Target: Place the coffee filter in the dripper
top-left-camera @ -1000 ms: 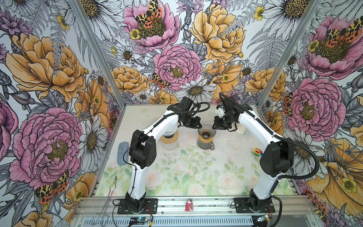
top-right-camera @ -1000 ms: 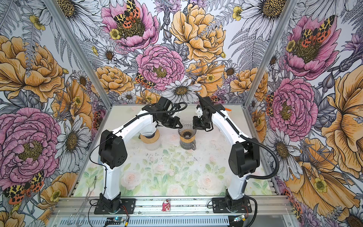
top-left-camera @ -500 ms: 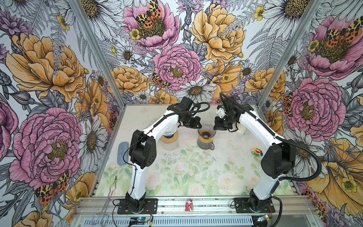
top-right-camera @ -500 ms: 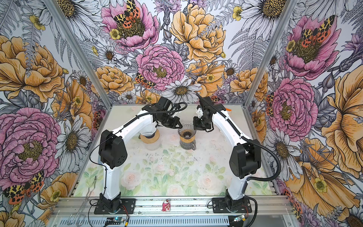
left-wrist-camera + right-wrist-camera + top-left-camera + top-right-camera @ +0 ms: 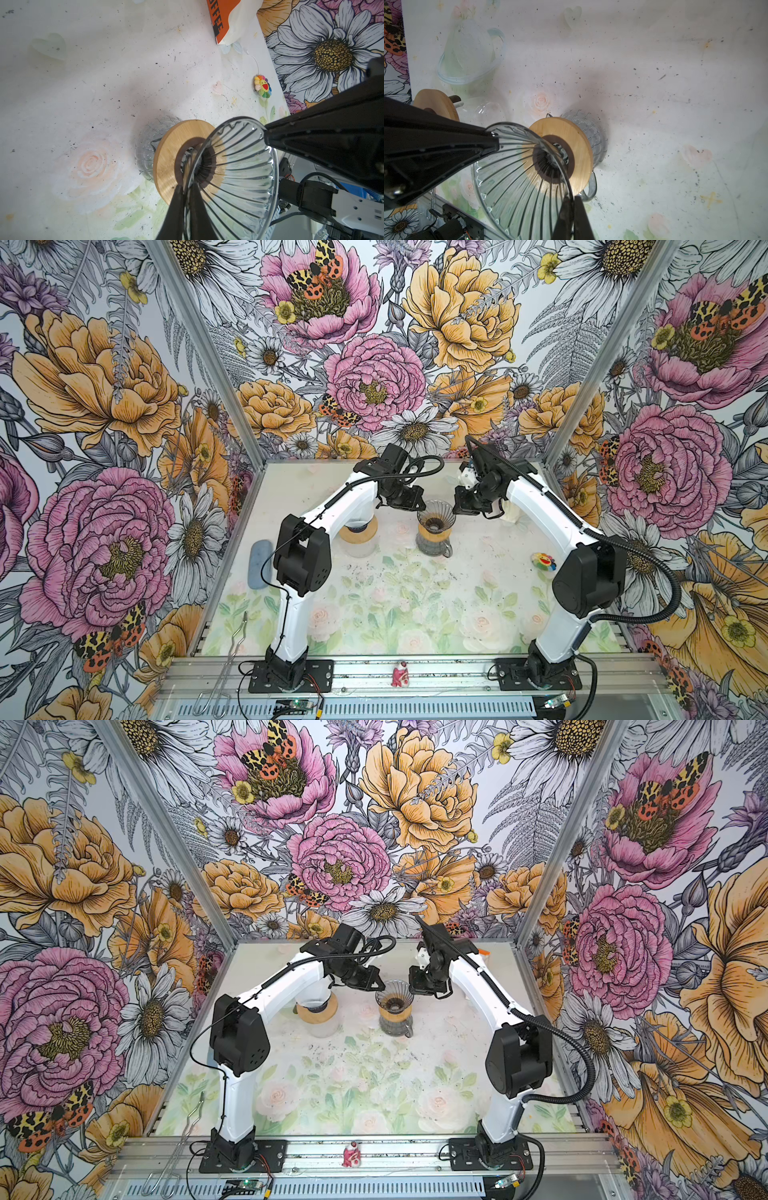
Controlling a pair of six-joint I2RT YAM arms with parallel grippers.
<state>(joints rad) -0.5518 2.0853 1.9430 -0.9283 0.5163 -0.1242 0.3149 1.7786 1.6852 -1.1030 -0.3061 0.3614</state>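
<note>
—Toward the back of the worktop (image 5: 374, 605), the dripper (image 5: 435, 517) stands on its wooden collar (image 5: 168, 149) over the glass carafe (image 5: 145, 143). Its ribbed cone is bare inside. The coffee filter I cannot find in any view.

—So what have you got hold of?

—The dripper itself, twice. My left tool (image 5: 187, 188) is closed down to a sliver on the glass rim on one side, and my right tool (image 5: 572, 200) is pinched on the rim across from it. Neither carries paper.

—What worries you?

—Thin glass between hard fingers (image 5: 175, 212), at two points. If one arm drifts while its partner holds, I reckon the rim takes a twist and could chip, or the cone rocks off the collar. The collar only rests on the carafe, as far as I can judge, so a sideways pull might drag the whole stack over.

—And the filter?

—With both tools busy, nothing is free to fetch it. Letting go unevenly could leave the dripper crooked, and a filter would then seat badly.

—Anything close by?

—A second carafe (image 5: 359, 537) with its own collar stands close under my left arm, and the coffee bag (image 5: 230, 22) near my right. A wide swing on release could knock either. The little rainbow flower toy (image 5: 262, 86) lies well apart and is safe, I think.
</note>
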